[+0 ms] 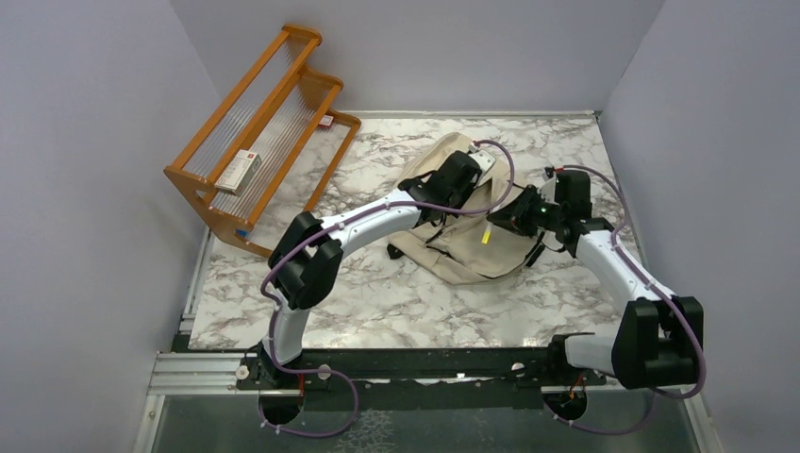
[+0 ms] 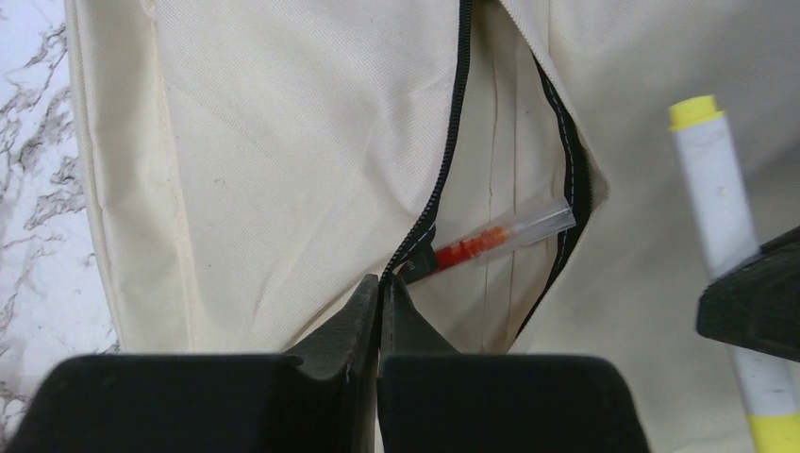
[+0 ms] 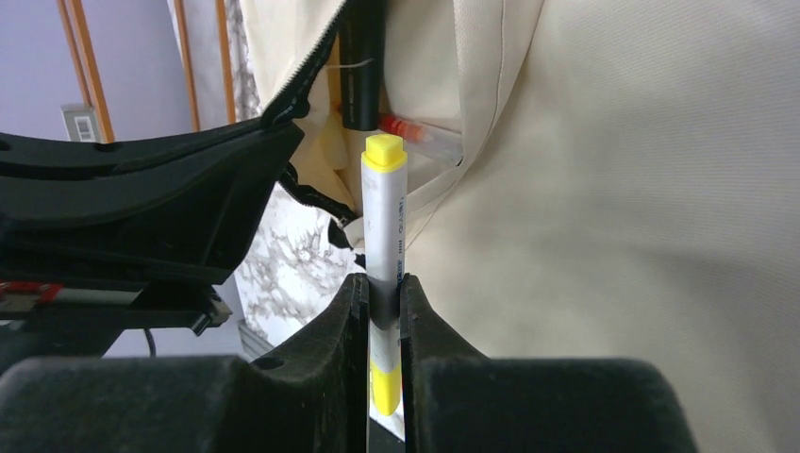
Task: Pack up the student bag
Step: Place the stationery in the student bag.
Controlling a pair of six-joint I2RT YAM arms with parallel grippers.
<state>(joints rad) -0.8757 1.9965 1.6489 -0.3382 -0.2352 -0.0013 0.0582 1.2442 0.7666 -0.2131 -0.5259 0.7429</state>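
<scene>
Bag: the student bag [image 1: 459, 247] lies flat on the marble table [image 1: 377, 293], at about 1 o'clock from the table's middle in the top view, with both arms reaching over it.
Pocket: a black-zippered pocket [image 2: 491, 160] gapes open; a clear pen with a red core [image 2: 495, 238] lies slanted inside.
Left gripper: the left gripper [image 2: 380, 293] sits at the pocket's 6 o'clock end, jaws pressed together and apparently pinching the zipper edge of the cloth.
Right gripper: the right gripper [image 3: 385, 302] has its jaws clamped on a white highlighter [image 3: 384, 226] with yellow ends, held upright, its capped tip pointing toward the open pocket.
Highlighter position: at 3 o'clock of the opening in the left wrist view, over beige cloth.
Backdrop: a wooden rack [image 1: 259, 142] stands at 10 o'clock, a small box [image 1: 238, 171] on its shelf.
</scene>
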